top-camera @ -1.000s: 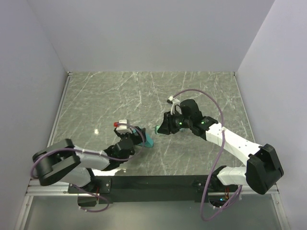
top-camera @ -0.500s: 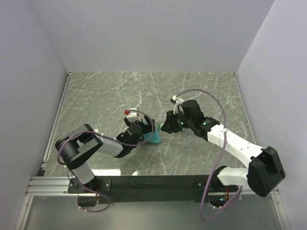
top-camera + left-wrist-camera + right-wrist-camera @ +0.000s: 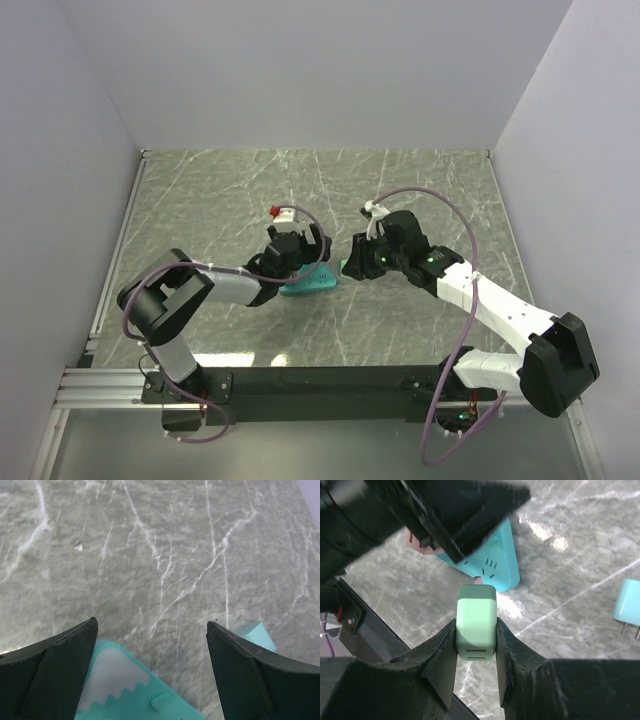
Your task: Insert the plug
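Plug (image 3: 476,622) sits clenched in the right gripper (image 3: 476,630), one finger flat on each side, a pale green cube with rounded corners and a darker green face towards the strip. It hangs off the table (image 3: 220,200), just short of the strip (image 3: 497,562). A short pin shows at its far end, aimed at the slots. Just beyond, the strip lies flat, bright teal, with a small group of slots facing up right ahead of that pin.

My call: we're at the line-up before the push. To do it well, the pins want to be square to the slots and the plug centred over them before any pressure goes on. Then a slow, straight press with no twist, since the strip is light and looks likely to skate on the smooth marble.

That makes the left gripper (image 3: 151,622) matter. Its jaws stand wide apart, one either side of the strip's end; they don't pinch it. It crowds the strip from above, so the approach lane is tight. Off to the side, a blue plug (image 3: 630,602) lies on the table.
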Tool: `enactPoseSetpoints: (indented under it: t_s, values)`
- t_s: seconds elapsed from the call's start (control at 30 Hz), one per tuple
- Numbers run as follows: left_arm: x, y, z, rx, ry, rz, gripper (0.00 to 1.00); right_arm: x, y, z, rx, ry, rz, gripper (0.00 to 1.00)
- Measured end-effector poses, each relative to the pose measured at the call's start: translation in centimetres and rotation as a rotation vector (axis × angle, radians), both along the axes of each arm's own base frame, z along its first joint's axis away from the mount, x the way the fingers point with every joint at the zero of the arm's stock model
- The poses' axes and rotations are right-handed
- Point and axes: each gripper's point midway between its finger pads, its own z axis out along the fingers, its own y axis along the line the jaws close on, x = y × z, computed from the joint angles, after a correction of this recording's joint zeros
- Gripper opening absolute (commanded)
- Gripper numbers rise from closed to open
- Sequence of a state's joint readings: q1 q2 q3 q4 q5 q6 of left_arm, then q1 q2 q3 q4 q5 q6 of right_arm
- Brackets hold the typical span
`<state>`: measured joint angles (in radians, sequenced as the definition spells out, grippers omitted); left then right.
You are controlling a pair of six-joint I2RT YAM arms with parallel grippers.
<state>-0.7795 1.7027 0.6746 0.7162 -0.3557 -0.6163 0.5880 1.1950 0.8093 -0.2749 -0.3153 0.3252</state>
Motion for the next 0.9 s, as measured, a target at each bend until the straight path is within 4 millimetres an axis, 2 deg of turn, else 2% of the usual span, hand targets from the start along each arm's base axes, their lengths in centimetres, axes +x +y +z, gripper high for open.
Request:
enactPoseSetpoints:
  t_s: [0.13, 0.27, 0.47, 0.57, 0.73, 0.9]
  values:
    - [0.7, 0.0, 0.6, -0.015, -0.007, -0.014, 0.96, -0.4, -0.3, -0.5, -0.019, 0.023, -0.003, 0.0]
    - [0.6, 0.3, 1.1, -0.002, -0.023, -0.022, 0.96, -0.7, -0.4, -1.0, -0.03, 0.051, 0.005, 0.0]
    - [-1.2, 3.3, 3.8, -0.033, -0.099, 0.003, 0.96, -0.9, -0.2, -2.7, -0.071, 0.112, 0.019, 0.0]
    - [-3.0, 5.3, 3.4, -0.041, -0.109, 0.013, 0.96, -0.8, 0.0, -3.2, -0.089, 0.136, 0.031, 0.0]
    - [-5.8, 8.1, 1.3, -0.017, -0.099, 0.015, 0.96, -0.4, 1.2, -3.3, -0.09, 0.166, 0.07, 0.0]
    - [-7.0, 8.5, 0.7, 0.003, -0.136, -0.03, 0.96, 0.0, 2.8, -3.3, -0.128, 0.16, 0.126, 0.0]
